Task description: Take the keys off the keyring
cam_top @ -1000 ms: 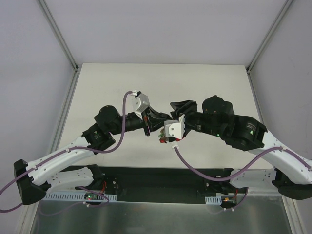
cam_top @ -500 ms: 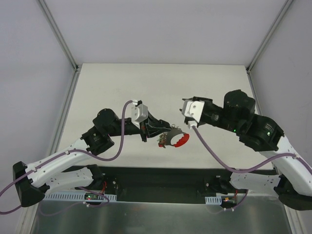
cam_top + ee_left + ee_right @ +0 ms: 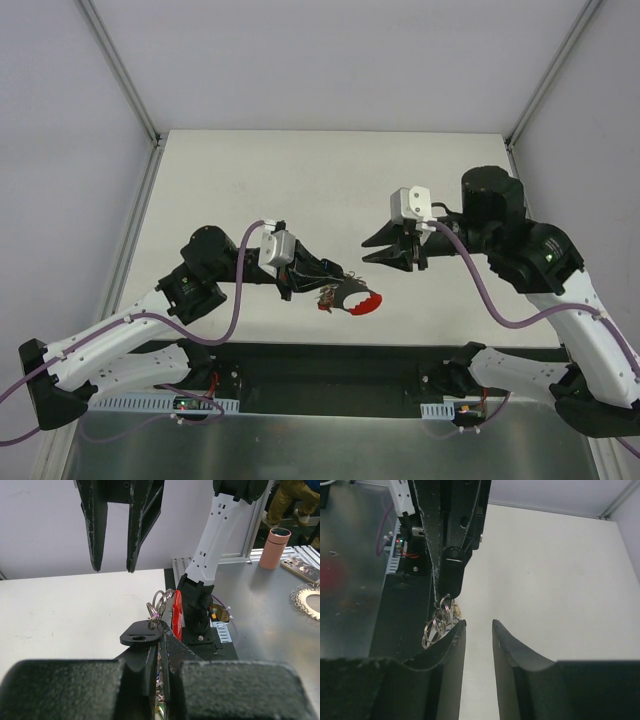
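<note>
My left gripper (image 3: 330,281) is shut on the bunch of keys (image 3: 345,296) and holds it above the table's near edge. A red key head (image 3: 366,304) sticks out to the right. In the left wrist view my left gripper (image 3: 161,639) clamps the bunch, with a black key head (image 3: 141,633), the silvery keyring loops (image 3: 159,605) and the red head (image 3: 176,614) showing past the tips. My right gripper (image 3: 368,251) is open and empty, up and to the right of the bunch, apart from it. In the right wrist view my right gripper (image 3: 478,625) faces the rings (image 3: 437,624).
The white table (image 3: 330,170) is framed by metal rails at left and right. A black base plate (image 3: 330,365) and a metal bench lie at the near edge. A pink cup (image 3: 276,547) and a phone (image 3: 300,569) stand on the bench beyond the right arm's base (image 3: 197,611).
My right gripper has drawn away to the right from the bunch and closed a little. My left gripper has moved slightly down and left, still holding the keys.
</note>
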